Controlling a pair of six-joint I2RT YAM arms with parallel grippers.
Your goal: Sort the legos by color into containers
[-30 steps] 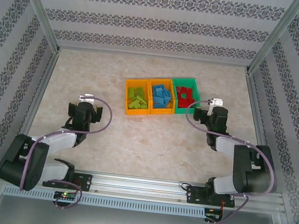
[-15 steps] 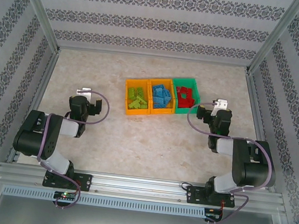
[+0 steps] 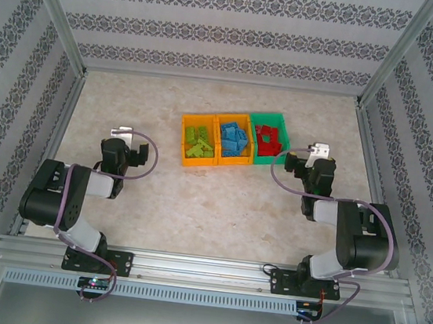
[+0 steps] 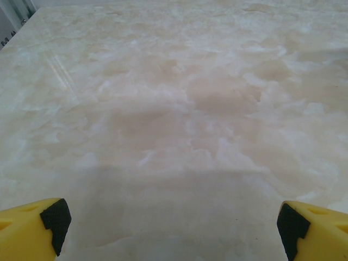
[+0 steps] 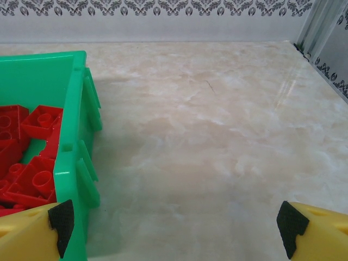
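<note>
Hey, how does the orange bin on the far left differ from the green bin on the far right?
Colour: the left orange bin is orange, the green bin green. Contents: the left orange bin holds lime green bricks, the green bin red bricks. Place: the left orange bin ends the row on the left, the green bin on the right. Both are open-top rectangular bins of like size.

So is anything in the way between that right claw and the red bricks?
Only the side wall of the green bin: the open right gripper sits beside it, and the red legos lie inside. From above, nothing covers them.
</note>
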